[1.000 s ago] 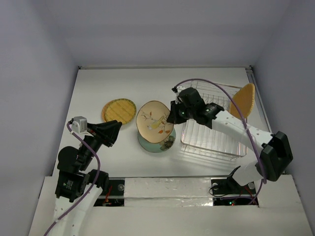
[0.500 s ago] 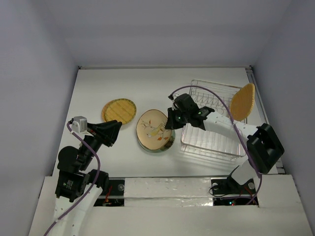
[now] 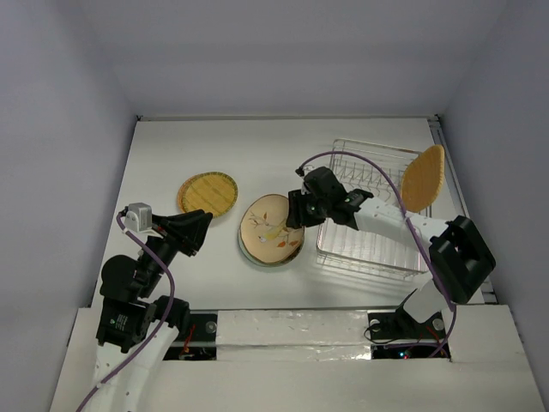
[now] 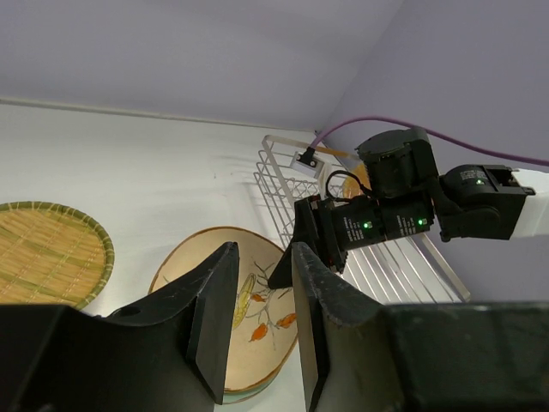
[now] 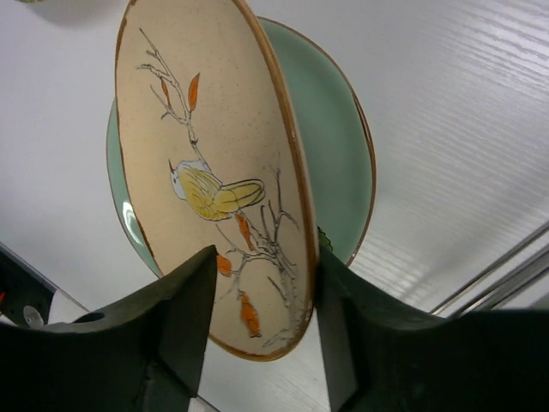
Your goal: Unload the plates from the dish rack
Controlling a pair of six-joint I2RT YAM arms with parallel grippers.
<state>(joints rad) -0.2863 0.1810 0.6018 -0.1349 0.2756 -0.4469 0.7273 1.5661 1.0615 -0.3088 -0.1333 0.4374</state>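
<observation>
I have plates out: woven plate (image 3: 208,193) upper left, cream plate (image 3: 270,227) atop green plate (image 5: 343,163) centre, right gripper (image 5: 264,262) loose around its rim, left gripper (image 4: 262,251) barely parted, empty; orange plate (image 3: 423,178) remains at dish rack (image 3: 369,251)

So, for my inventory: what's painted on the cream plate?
The cream plate shows a yellow bird on branches with orange leaves; clearest from the right wrist.

Overhead and wrists sharing cream plate (image 3: 266,232)
</observation>
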